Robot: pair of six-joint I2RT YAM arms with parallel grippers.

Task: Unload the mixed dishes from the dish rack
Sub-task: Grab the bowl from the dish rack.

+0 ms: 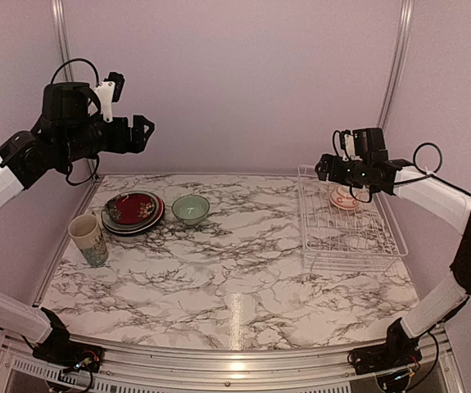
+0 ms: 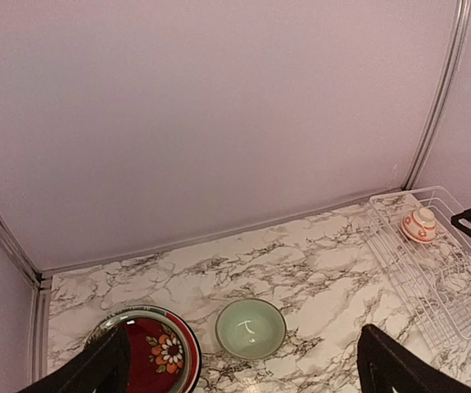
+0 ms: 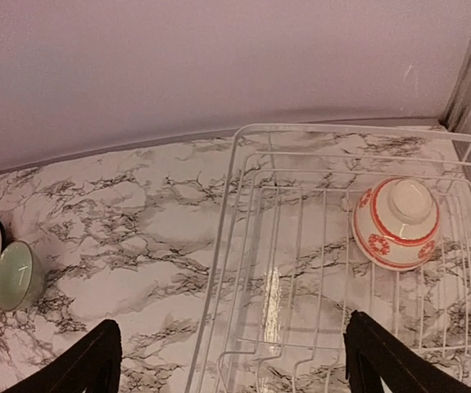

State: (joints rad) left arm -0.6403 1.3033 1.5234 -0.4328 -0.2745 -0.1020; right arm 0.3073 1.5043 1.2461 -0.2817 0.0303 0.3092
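1. mug [image 1: 88,239], lower left of the top view, nearest the arm bases. it stands upright and mouth up on the marble-patterned table [image 1: 235,278], just beside the plates. we judge it to be set down as unloaded.
2. stack of plates [image 1: 133,211], just above the mug in the frame. the plates lie flat, one on another, with the dark red flowered plate on top. we judge that stacking keeps the unloaded ware together on the left.
3. pale green bowl [image 1: 191,208], just right of the plates, mouth up.
4. dish rack [image 1: 351,237], right of the frame. it is white wire, and its lower part in the frame holds no dish.
5. patterned bowl [image 1: 343,199], at the upper end of the rack. it rests mouth down with its foot up, as a dish left to drain. it is the only dish in the rack, so we judge it the one piece left to lift out.
6. right gripper [image 1: 325,168], raised over the rack's upper left corner. in the right wrist view its fingers [image 3: 96,360] stand wide apart with nothing between them, so it is released and empty.
7. left gripper [image 1: 142,133], upper left, high above the plates. its fingers [image 2: 104,364] are likewise parted, and it too is empty.
8. writing: we can read none. the patterned bowl carries orange-red motifs and the top plate a flower design, and we see no brand or label.
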